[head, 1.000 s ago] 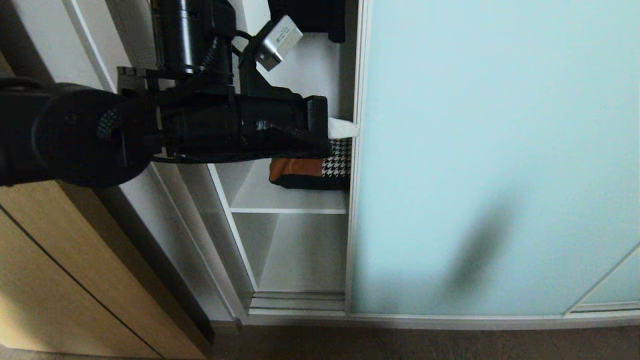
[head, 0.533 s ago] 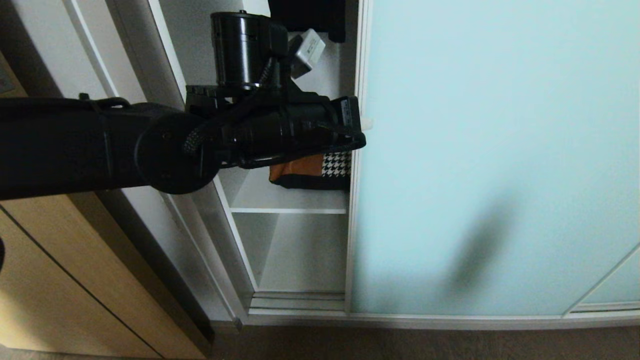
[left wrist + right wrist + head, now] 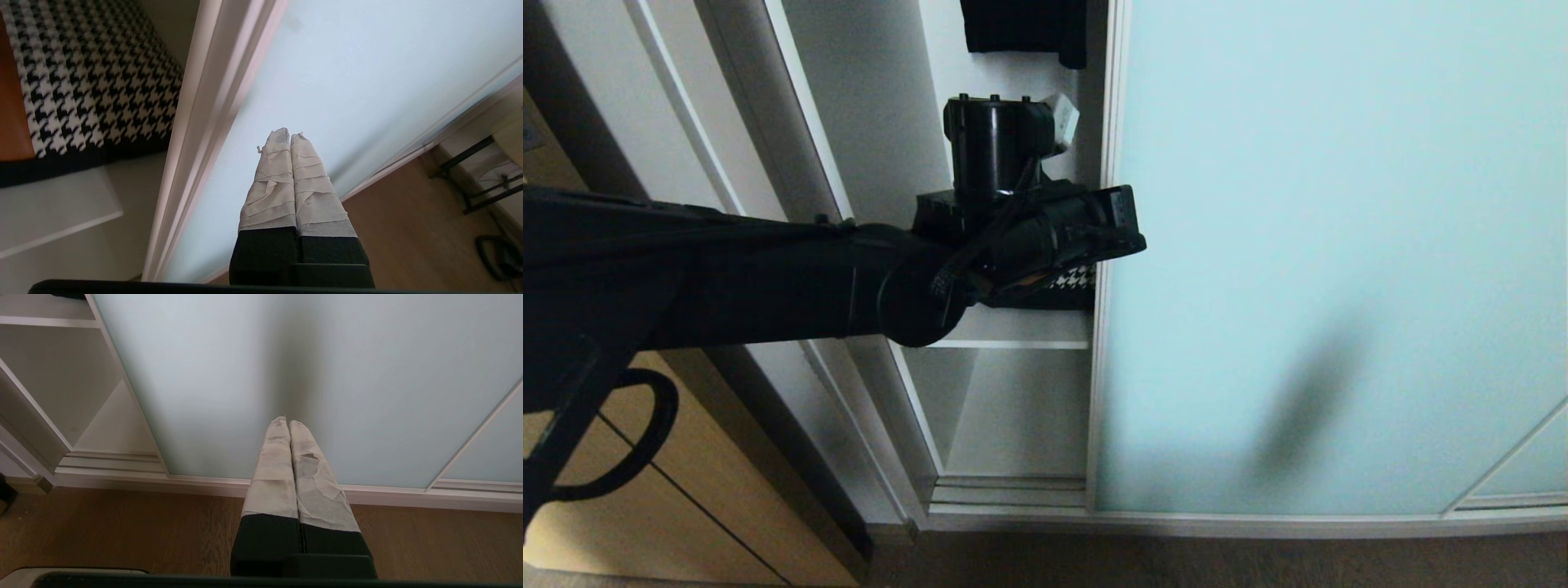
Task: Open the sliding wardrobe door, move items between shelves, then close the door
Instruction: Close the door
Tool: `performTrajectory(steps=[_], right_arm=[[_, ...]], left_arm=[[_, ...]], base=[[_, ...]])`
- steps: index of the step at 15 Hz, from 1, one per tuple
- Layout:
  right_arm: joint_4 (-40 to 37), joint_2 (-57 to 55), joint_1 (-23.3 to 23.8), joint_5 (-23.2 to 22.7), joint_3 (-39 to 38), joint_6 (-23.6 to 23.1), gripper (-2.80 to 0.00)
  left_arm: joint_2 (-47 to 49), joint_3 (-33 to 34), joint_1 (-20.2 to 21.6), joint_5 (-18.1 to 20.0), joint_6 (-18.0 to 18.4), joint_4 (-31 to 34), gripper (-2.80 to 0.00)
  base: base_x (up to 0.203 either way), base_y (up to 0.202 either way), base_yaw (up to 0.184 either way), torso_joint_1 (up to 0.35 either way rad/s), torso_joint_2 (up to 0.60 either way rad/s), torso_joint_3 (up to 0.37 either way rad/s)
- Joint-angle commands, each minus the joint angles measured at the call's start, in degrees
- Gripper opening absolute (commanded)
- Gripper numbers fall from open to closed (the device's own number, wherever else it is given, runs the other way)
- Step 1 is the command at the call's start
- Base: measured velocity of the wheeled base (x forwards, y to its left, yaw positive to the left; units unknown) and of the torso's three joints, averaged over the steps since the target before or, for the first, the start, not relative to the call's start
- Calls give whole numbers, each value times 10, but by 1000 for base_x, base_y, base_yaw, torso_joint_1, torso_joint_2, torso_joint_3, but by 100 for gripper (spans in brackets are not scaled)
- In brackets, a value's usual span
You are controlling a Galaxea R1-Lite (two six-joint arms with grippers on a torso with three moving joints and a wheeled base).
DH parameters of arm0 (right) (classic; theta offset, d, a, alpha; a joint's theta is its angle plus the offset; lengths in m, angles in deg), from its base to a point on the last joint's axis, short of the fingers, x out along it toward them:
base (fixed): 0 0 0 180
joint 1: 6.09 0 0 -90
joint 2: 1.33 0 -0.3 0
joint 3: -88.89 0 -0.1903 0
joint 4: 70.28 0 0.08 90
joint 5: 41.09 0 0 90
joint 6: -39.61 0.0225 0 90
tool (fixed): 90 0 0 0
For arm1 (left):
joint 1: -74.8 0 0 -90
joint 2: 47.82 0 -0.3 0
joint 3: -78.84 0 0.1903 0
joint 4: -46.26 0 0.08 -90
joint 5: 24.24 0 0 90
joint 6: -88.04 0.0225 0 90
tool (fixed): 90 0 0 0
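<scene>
The head view shows the black left arm reaching from 9 o'clock toward the centre, where its wrist hides the left claw at the edge of the sliding wardrobe door (image 3: 1323,245), a tall panel of frosted pale aqua glass in a slim silver-white frame. Only the left wrist view shows the left claw (image 3: 290,141) itself: its two fingers, wrapped in pale tape, are pressed together with nothing between them, and they point at the aqua glass just beside the door's frame. Whether the tips touch the glass, I cannot tell.

The wardrobe is partly open, and the opening lies at 12 o'clock in the head view. Inside, the rectangular cushion (image 3: 1072,286), part tan-brown leather-like and part black-and-white houndstooth, lies on a smooth white shelf board (image 3: 1013,331); the arm covers most of it there. The left wrist view gives it much more clearly (image 3: 81,77), with its black edge resting on the white board (image 3: 53,208). The compartment under this shelf holds nothing that I can see. A small plain black garment (image 3: 1025,28) hangs at 12 o'clock in the head view.

The right claw (image 3: 289,424) appears only in the right wrist view. Its taped fingers are also closed together and hold nothing, and it points at the lower part of the aqua door above a brown wooden floor (image 3: 122,531). A light wooden door (image 3: 686,506) stands at 7 o'clock in the head view.
</scene>
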Motion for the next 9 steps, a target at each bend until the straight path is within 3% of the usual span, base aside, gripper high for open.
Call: performTrajectory(steps=[1,9], right_arm=[[0,0,0,0,0,0,-280],[0,-1,0,0,0,0,-280]], left_arm=[[10,-2,0,-4,0,-2,-280],[10,-7,16,-33,10,-1,-280]], base=[[0,0,0,0,0,0],[0,0,0,0,0,0]])
